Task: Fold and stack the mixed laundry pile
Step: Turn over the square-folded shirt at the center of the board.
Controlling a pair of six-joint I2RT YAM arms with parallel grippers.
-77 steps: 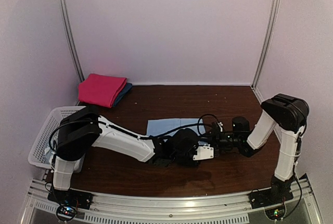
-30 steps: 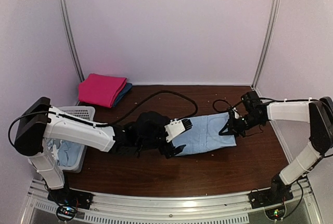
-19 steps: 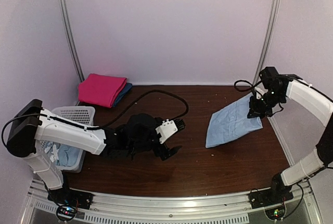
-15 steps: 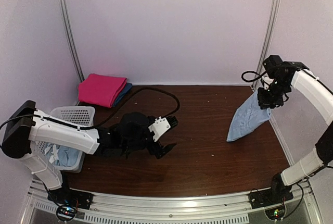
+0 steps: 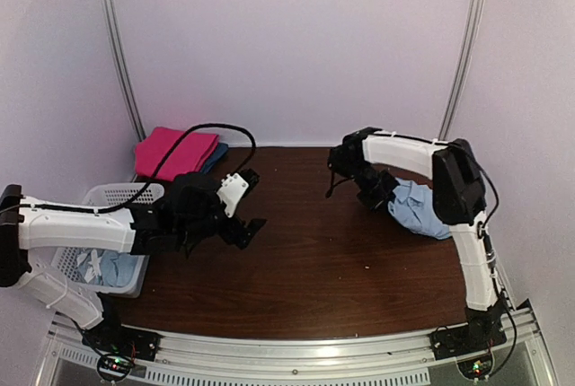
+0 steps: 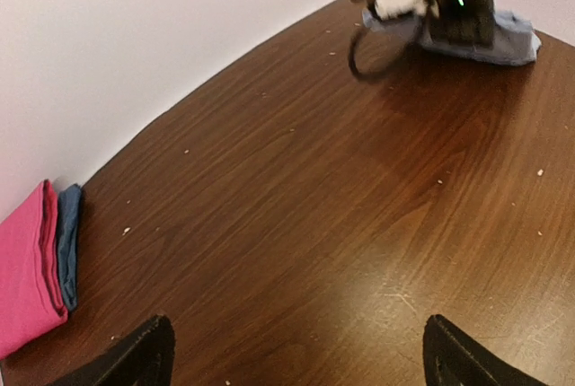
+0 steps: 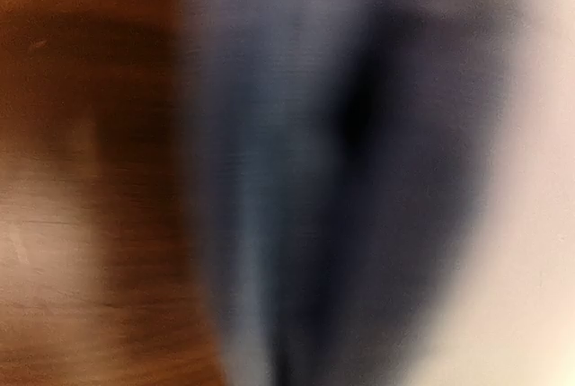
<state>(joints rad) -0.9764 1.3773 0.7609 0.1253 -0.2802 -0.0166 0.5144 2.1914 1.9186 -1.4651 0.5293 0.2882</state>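
Top external view: a crumpled, soft light blue garment [image 5: 420,213] is seen heaped on the dark wood-grain table [image 5: 305,265] at 3 o'clock, its edge pinched in the closed right gripper [image 5: 384,196]. The left gripper [image 5: 252,199] is held spread wide above bare wood. More light blue cloth [image 5: 112,267] is bunched in the white perforated basket [image 5: 135,194] at 8 o'clock.

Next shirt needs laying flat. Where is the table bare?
Bare: the middle and near strip of the table, between the left gripper and the light blue garment. Crowded: the magenta cloth far left, the basket at the left edge, the right arm by the garment.
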